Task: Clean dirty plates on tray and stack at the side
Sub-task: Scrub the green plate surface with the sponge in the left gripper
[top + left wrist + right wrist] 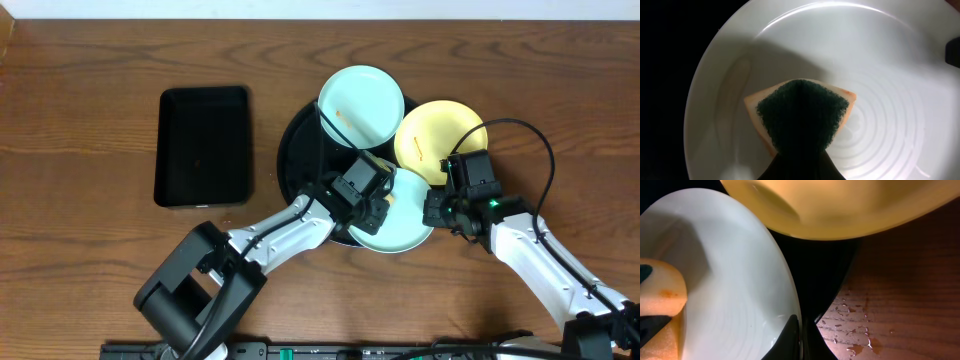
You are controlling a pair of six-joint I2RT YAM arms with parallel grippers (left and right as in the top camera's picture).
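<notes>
The round black tray [300, 150] holds three plates. A mint-blue plate [360, 100] with small brown smudges lies at the back. A pale yellow plate [435, 135] with a smudge lies at the right, also in the right wrist view [840, 205]. The front mint-blue plate [405, 225] [865, 65] [730, 280] lies at the front. My left gripper [375, 205] is shut on a yellow sponge with a dark green scrub face [802, 115] [660, 290], pressed onto that plate. My right gripper [437, 210] [800, 335] is shut on the front plate's right rim.
A smaller rectangular black tray [203, 145] stands on the wooden table at the left. Water drops [860, 340] lie on the wood right of the round tray.
</notes>
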